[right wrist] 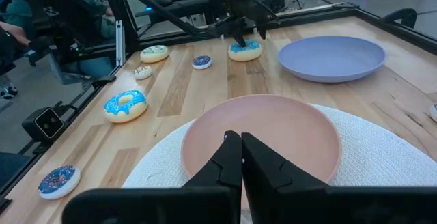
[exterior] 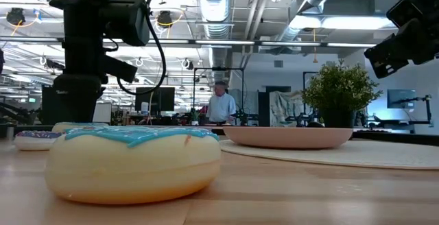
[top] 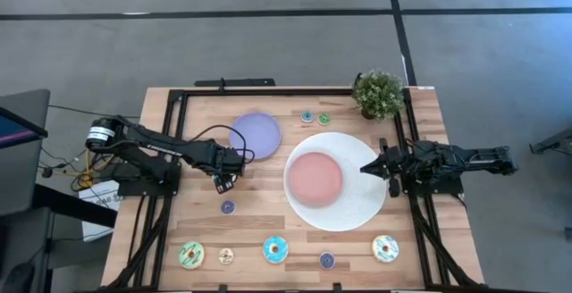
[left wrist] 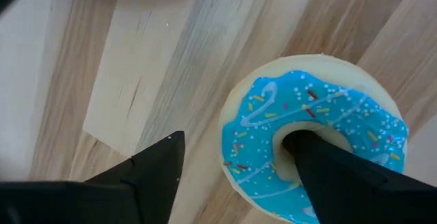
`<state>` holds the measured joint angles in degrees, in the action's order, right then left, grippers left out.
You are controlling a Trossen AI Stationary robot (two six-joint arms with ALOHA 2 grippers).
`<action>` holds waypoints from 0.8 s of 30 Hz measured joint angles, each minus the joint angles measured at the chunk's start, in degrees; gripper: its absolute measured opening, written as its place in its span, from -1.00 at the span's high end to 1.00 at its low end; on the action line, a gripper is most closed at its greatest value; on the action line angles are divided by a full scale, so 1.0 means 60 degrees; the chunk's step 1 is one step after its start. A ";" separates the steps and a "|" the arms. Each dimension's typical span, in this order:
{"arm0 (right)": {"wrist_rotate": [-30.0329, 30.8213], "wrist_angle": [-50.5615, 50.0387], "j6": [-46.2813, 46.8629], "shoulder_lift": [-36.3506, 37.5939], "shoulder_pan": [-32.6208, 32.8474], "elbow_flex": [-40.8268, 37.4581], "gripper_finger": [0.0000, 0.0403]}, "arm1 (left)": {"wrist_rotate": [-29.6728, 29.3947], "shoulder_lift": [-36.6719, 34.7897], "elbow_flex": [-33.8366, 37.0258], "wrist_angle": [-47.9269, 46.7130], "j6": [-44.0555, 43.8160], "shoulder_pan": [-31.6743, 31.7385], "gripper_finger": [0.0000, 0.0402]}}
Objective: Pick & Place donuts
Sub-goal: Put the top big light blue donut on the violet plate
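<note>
On the wooden surface (top: 268,217) the white plate (top: 357,205), the pink plate (top: 315,178) on it and the lilac plate (top: 256,133) all lie bare, so the task looks barely begun, with the other donuts scattered loose, most near the front edge. The left end effector (left wrist: 235,162) straddles the blue-iced donut (left wrist: 315,136) just beside the lilac plate, fingers apart, one in its hole; the right end effector (right wrist: 240,157) hangs closed over the right part of the white plate. No readable writing shows.

Overhead, table-level, two wrist close-ups
</note>
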<state>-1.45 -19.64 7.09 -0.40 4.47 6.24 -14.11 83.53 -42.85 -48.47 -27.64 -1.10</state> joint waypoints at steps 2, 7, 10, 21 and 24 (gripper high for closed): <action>0.0004 -0.0004 -0.0003 0.0000 0.0000 -0.0004 1.00 | 0.0000 0.0000 0.0000 -0.0003 0.0000 0.0000 -0.19; 0.0003 -0.0001 -0.0004 0.0000 0.0000 -0.0004 1.00 | 0.0022 0.0000 0.0000 -0.0002 -0.0004 0.0000 -0.05; 0.0000 -0.0004 -0.0001 0.0000 -0.0004 -0.0004 1.00 | 0.0022 0.0000 0.0000 -0.0002 -0.0005 0.0000 0.00; 0.0000 -0.0003 -0.0004 0.0000 -0.0003 0.0000 1.00 | 0.0015 0.0000 0.0000 -0.0003 -0.0004 0.0000 0.11; 0.0000 -0.0004 -0.0004 0.0000 -0.0001 -0.0002 1.00 | 0.0009 0.0000 0.0000 -0.0005 -0.0004 0.0000 0.15</action>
<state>-1.45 -19.66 7.07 -0.40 4.46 6.23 -14.06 83.53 -42.85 -48.50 -27.66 -1.10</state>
